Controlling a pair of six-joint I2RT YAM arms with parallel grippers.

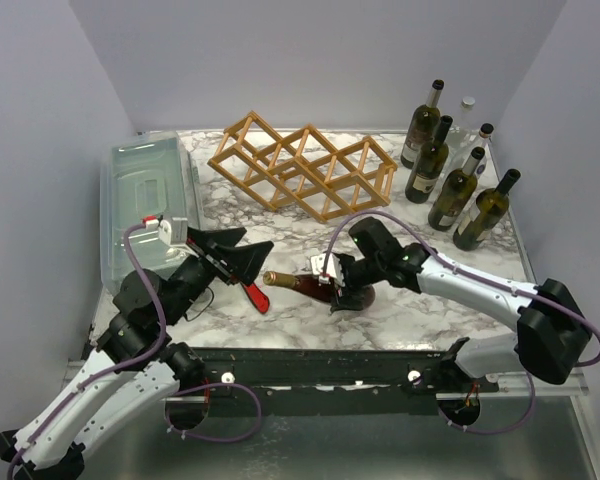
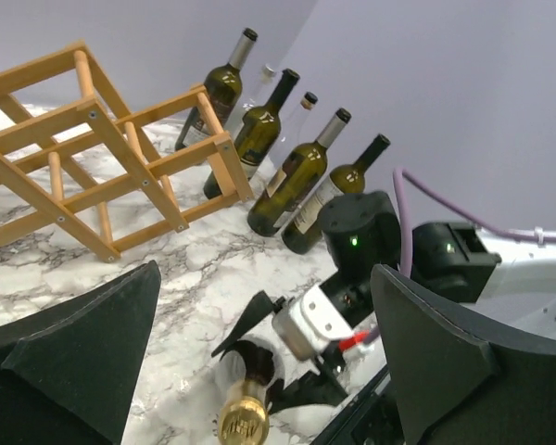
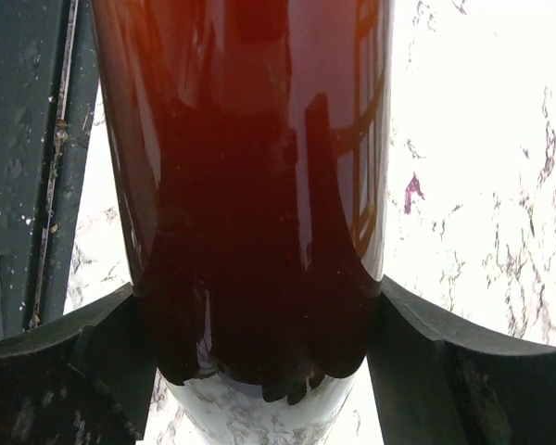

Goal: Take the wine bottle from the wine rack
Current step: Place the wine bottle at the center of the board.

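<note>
right gripper clamps wine bottle above table near its front edge; left gripper open beside neck; wine rack well back.

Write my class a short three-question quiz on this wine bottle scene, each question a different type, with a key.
1. True or false: a bottle sits in the wine rack.
2. Which claw grips the bottle held above the table? A) left B) right C) neither
3. Fill in: the left claw stands ___ (open or shut).
Key: 1 false, it is empty; 2 B, the right claw; 3 open.
</note>
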